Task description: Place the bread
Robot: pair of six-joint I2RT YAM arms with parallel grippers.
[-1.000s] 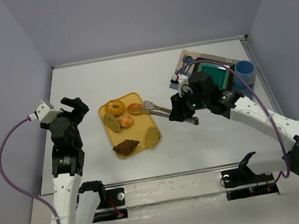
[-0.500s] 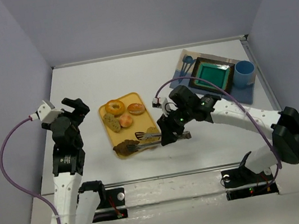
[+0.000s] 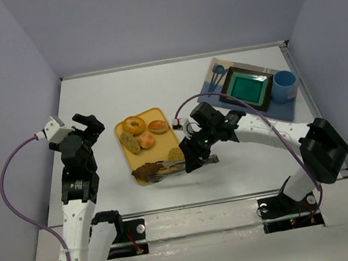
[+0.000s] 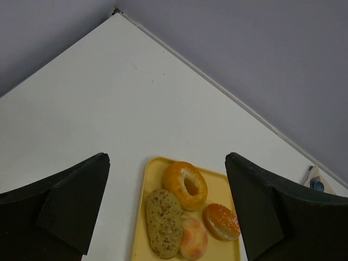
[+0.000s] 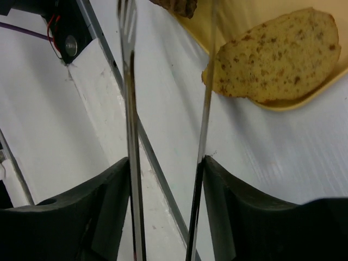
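- A yellow tray (image 3: 159, 151) is seen left of centre on the white table (image 3: 246, 168).
- Six baked pieces are held on it: a ring bagel (image 3: 134, 124), a glazed bun (image 3: 158, 126), a seeded slice (image 3: 130, 143), a pale round roll (image 3: 146, 141), a second seeded slice (image 3: 176, 154) and a dark pastry (image 3: 145, 171).
- Metal tongs (image 3: 170, 166) are gripped by the right gripper (image 3: 193, 160); their tips are placed at the dark pastry, at the tray's near edge.
- The left gripper (image 3: 87, 125) is held well left of the tray, apart from it.
- A blue placemat (image 3: 289, 107) is laid at the far right, with a green square dish (image 3: 246, 87) and a blue cup (image 3: 284, 84) set on it.
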